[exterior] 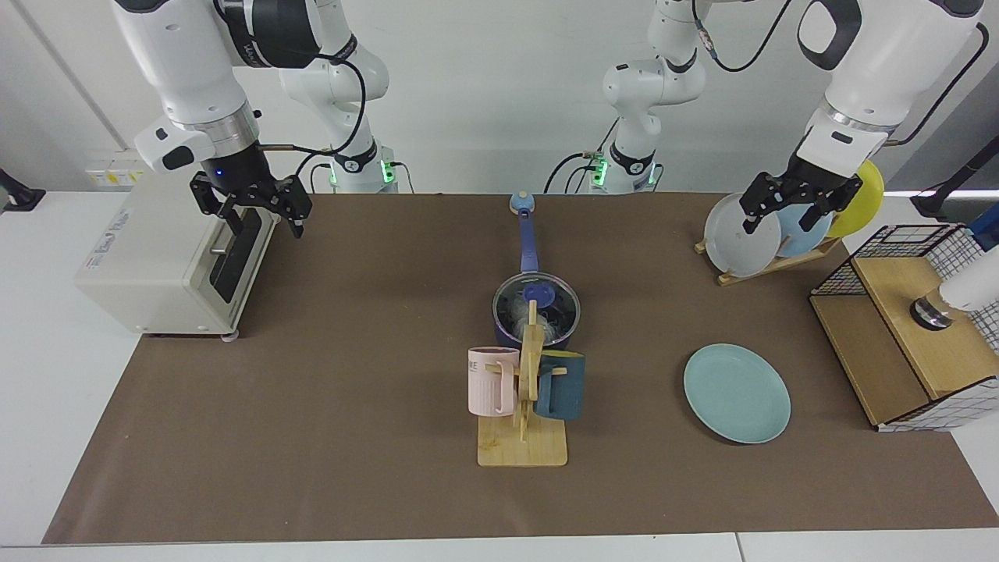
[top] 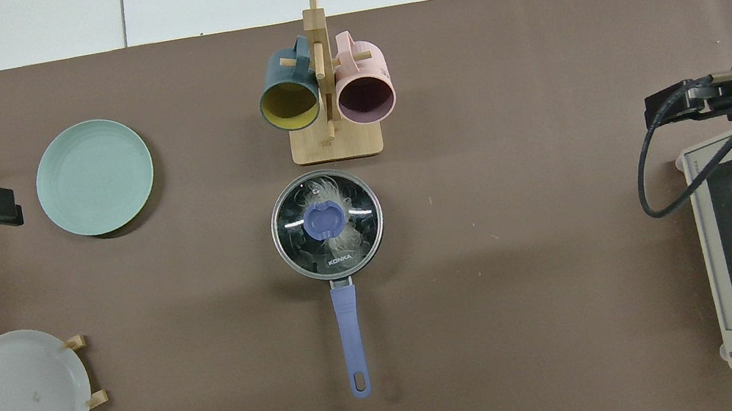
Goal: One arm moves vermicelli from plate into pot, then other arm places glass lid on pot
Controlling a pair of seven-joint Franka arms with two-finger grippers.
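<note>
Right claw (exterior: pixel 255 214) raised over the toaster oven (exterior: pixel 168 261) edge, released, empty. Well clear of it, mid-worktop (exterior: pixel 351 390): pot (exterior: pixel 535 312) with glass lid (top: pixel 327 223) seated, vermicelli (top: pixel 342 239) visible beneath the glass. Pale teal plate (exterior: pixel 737 393) bare, below and apart from left claw (exterior: pixel 788 209). Left claw parked at the plate rack (exterior: pixel 769 265), released, empty.
</note>
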